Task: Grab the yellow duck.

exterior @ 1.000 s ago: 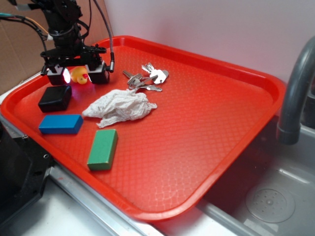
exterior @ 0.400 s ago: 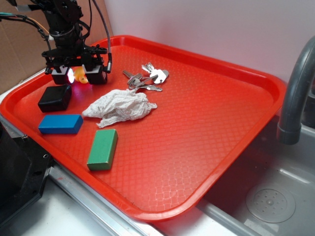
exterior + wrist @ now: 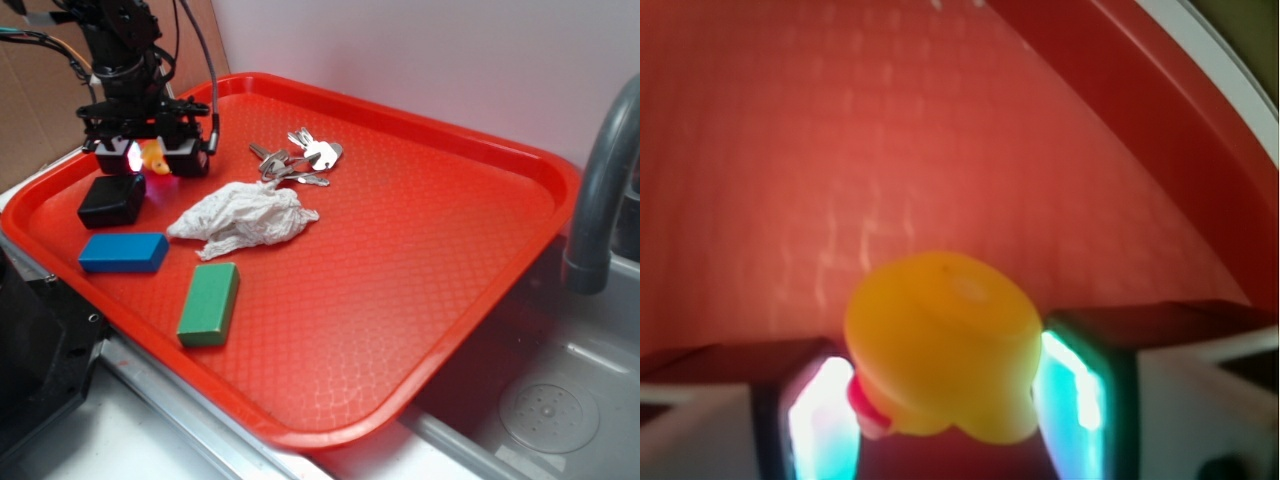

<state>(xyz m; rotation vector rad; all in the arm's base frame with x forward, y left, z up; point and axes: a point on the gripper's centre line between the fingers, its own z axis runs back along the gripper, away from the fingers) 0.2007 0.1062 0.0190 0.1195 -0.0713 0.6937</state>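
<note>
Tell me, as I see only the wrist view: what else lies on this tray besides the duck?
Observer: A black block sits just below the claw.
Operator: Anything soft nearby?
Observer: Yes, a crumpled white cloth lies mid-tray, with keys behind it.
Operator: More blocks?
Observer: A blue block and a green block near the front edge.
Operator: Is the yellow duck held?
Observer: It sits between both pads, seemingly gripped.
</note>
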